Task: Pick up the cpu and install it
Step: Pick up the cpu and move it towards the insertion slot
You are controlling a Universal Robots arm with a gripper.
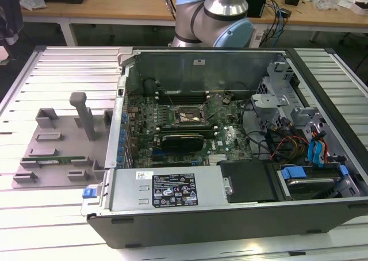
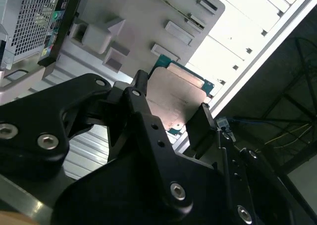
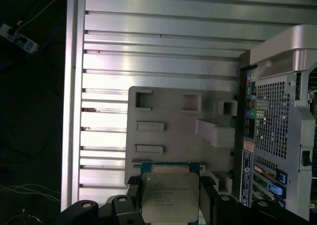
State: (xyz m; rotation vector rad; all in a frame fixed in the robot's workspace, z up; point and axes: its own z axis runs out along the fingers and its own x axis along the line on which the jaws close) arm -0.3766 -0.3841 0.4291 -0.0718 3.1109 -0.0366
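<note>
Exterior view: computer case (image 1: 230, 157) lay open on the slotted table (image 1: 69, 71), with the grey fixture tray (image 1: 57, 140) on the exterior view's left. The socket frame (image 1: 187, 116) sat mid-motherboard, a black component (image 1: 183, 140) just beside it and cables (image 1: 282, 146) toward the exterior view's right. I couldn't tell if the socket was open to receive a part; if it wasn't, a placement would land on the frame. Second wrist view: gripper (image 2: 172, 98) was clamped on the cpu (image 2: 181, 86), fingers (image 2: 142, 106) on two opposite edges. The chip looked lifted clear, over the tray's edge and the table. That's an edge-only pinch on a thin flat part. My read: any slip or yaw would tilt it, and a tilted chip wouldn't seat flat and could bend socket contacts. First wrist view: the cpu had its metal plate toward the camera and green rim showing, roughly square to the jaws, with the tray under it and the case's rear panel off to one side. I couldn't make out corner or notch marks, so wrong rotation at the socket wasn't ruled out. The case wall was near, and clipping it on the way in could knock the part loose.
</note>
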